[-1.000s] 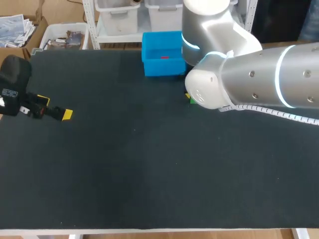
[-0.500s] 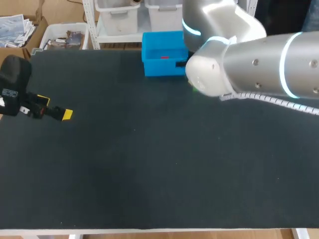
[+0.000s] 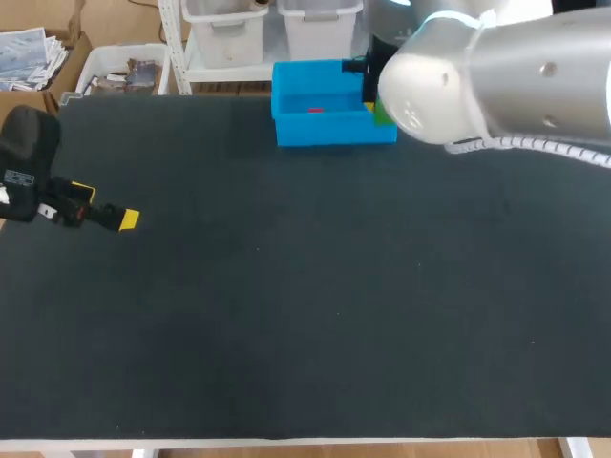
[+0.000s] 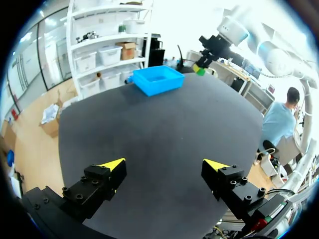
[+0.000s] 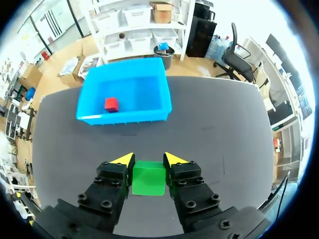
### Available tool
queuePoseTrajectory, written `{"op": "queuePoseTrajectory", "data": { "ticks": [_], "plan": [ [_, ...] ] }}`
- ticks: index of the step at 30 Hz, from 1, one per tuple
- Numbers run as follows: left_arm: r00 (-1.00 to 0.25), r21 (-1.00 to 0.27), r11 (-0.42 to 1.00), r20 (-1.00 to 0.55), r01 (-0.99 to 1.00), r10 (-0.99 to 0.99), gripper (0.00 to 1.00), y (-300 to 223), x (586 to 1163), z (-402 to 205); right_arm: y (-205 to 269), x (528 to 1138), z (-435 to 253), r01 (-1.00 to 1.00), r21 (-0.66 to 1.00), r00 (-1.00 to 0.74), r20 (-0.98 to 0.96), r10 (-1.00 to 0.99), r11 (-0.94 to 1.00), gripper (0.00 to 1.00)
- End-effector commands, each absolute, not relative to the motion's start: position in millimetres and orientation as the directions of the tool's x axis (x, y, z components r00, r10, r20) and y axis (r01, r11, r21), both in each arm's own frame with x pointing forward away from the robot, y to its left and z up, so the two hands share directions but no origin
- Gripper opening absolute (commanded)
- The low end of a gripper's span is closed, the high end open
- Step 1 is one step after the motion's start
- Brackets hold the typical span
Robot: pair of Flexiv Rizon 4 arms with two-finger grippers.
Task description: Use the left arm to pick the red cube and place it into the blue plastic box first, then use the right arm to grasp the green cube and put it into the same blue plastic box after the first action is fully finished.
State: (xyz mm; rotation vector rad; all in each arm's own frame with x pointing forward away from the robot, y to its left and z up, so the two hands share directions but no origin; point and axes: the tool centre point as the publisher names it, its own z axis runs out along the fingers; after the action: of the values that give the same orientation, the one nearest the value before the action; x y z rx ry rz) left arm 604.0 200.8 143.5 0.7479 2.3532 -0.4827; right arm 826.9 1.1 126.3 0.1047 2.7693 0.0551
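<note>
The right gripper [image 5: 148, 160] gripped the green cube [image 5: 148, 178] just beside the blue plastic box [image 5: 124, 118] at the table's far side. The red cube [image 5: 111, 104] lay inside it. The left gripper [image 4: 163, 168] sat far left, jaws wide.

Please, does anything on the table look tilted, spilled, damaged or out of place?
Nothing stands out. The red cube lies inside the blue box, the green cube sits squarely in the right end effector, and the left end effector is open and empty.
</note>
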Motion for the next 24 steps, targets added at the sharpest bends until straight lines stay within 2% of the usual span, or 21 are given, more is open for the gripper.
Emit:
{"op": "queuePoseTrajectory", "data": {
  "ticks": [1,12,24],
  "plan": [
    [-0.645,-0.154,0.769,-0.657,0.620,0.389,1.00,202,604,142,-2,820,128,0.046,0.084,-0.887,-0.455,0.080,0.995,0.00],
    [-0.645,-0.154,0.769,-0.657,0.620,0.389,1.00,202,604,142,3,840,134,-0.002,0.153,-0.779,-0.620,0.095,0.988,0.00],
    [-0.645,-0.154,0.769,-0.657,0.620,0.389,1.00,202,604,142,2,845,131,-0.012,0.165,-0.773,-0.627,0.095,0.986,0.00]
  ]
}}
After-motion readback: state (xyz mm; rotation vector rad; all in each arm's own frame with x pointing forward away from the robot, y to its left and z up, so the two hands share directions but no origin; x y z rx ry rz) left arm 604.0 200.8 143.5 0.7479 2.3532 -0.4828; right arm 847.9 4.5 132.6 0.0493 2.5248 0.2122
